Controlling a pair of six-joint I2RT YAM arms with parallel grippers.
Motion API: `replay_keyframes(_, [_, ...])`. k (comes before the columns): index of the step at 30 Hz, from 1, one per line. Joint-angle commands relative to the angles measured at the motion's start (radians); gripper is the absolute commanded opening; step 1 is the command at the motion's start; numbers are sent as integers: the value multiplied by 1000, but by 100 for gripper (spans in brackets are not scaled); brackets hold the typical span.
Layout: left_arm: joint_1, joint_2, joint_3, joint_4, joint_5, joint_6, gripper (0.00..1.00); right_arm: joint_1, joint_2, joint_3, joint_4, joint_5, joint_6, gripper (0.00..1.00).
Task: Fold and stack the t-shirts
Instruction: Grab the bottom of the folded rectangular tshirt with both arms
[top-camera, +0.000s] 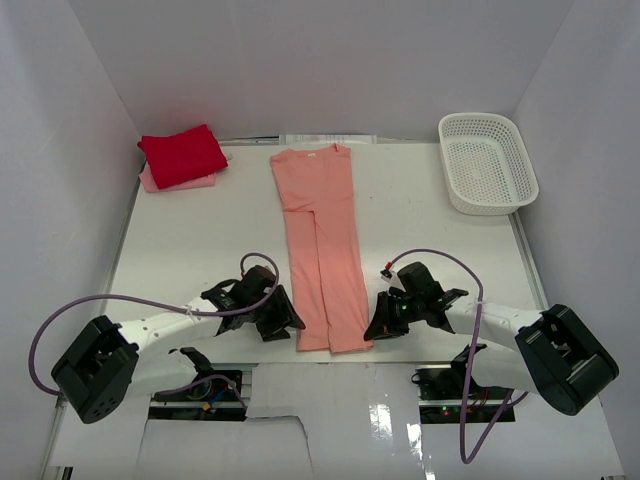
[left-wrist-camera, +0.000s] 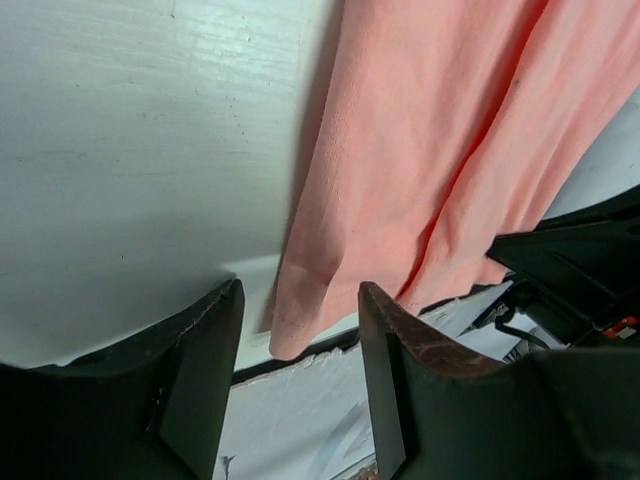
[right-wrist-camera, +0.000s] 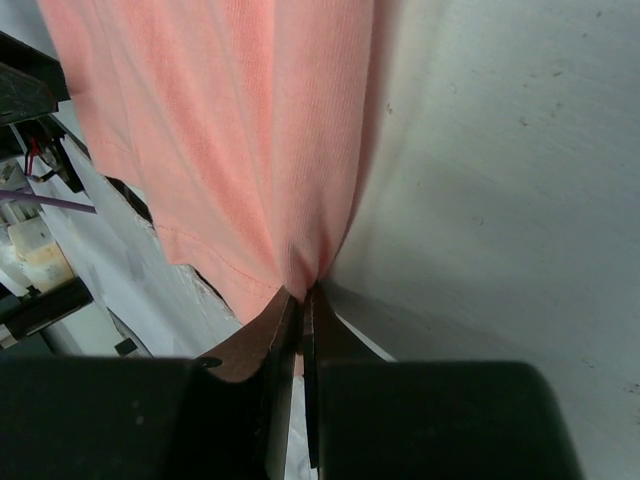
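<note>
Salmon-pink pair of trousers (top-camera: 320, 240) lies flat; right jaws clenched on its hem corner; left jaws apart at the other.

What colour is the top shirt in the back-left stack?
Bright red t-shirt; top external view shows it best.

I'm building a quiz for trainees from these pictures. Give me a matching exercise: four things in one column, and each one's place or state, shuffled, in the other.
1 salmon trousers
2 red shirt
3 basket
4 right hand

A far right corner
B folded, far left corner
C shut on cloth at the near end
D laid out long in the middle

Pairs: 1-D, 2-B, 3-A, 4-C
</note>
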Motion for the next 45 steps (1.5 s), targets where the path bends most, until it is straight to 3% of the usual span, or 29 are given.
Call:
replay_keyframes(1, [6, -23, -41, -19, 10, -9, 61, 0, 16, 9, -14, 8, -14, 8])
replay_keyframes(12, [8, 57, -111, 137, 98, -23, 60, 0, 21, 14, -16, 5, -16, 8])
replay_keyframes(16, [8, 63, -134, 168, 109, -34, 52, 0, 21, 15, -17, 5, -16, 8])
replay_keyframes(19, [6, 51, -163, 200, 112, -46, 40, 0, 21, 17, -20, 2, -17, 8])
replay_keyframes(20, [8, 51, -168, 209, 115, -48, 28, 0, 22, 18, -22, 1, -19, 8])
replay_keyframes(27, [8, 146, -139, 255, 158, -10, 0, 0, 25, 24, -11, -24, -30, 8])
replay_keyframes(37, [26, 103, -46, 140, 155, 79, 0, 0, -24, 44, -56, -64, -37, 8])
replay_keyframes(45, [100, 8, 66, -19, 174, 132, 0, 0, -91, 169, -197, -52, -46, 8])
